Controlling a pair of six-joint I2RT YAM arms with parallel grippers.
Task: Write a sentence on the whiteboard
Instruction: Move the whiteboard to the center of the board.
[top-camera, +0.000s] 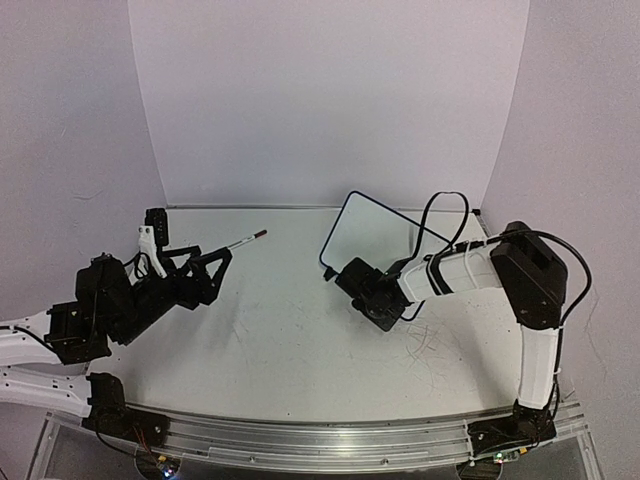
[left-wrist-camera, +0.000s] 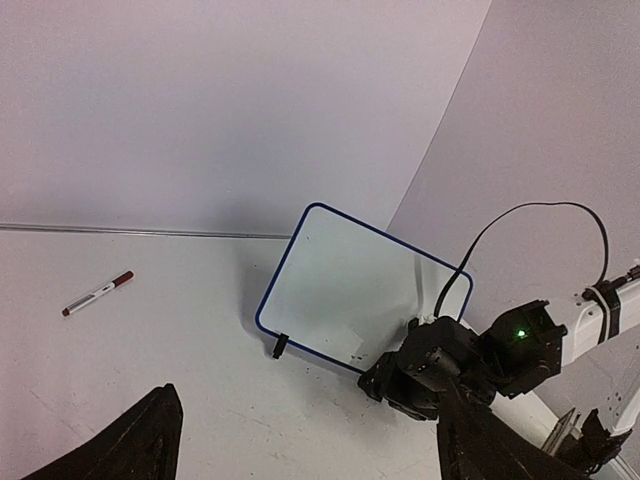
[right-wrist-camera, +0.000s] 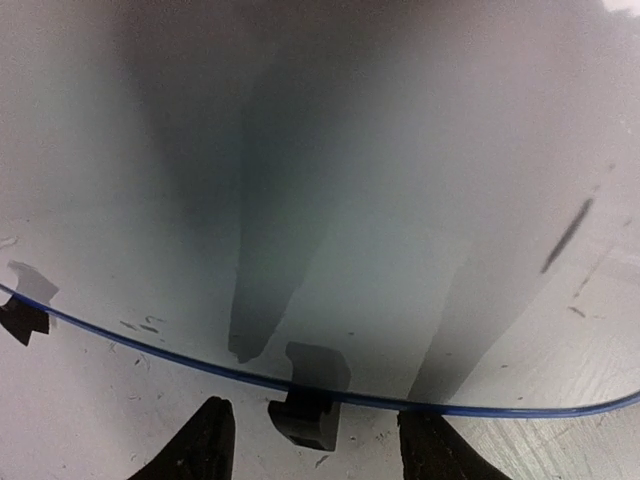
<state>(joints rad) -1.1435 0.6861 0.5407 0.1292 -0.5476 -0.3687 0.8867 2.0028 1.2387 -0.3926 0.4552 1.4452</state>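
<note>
Lavender walls ring a white desk (top-camera: 300, 350). From above, the whiteboard (top-camera: 375, 230) stands just right of centre, leaning back, long axis left to right. Left wrist: the left claw (left-wrist-camera: 305, 392) is released, empty. Right wrist: the right claw (right-wrist-camera: 318, 418) gapes, straddling the board's black foot (right-wrist-camera: 300, 428) without touching.

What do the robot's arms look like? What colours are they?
Both have white tube sections and chunky black joints. The right arm has a looping black cable and a tiny green light. The left pincer and the right pincer each end in two dark pointed fingers.
</note>
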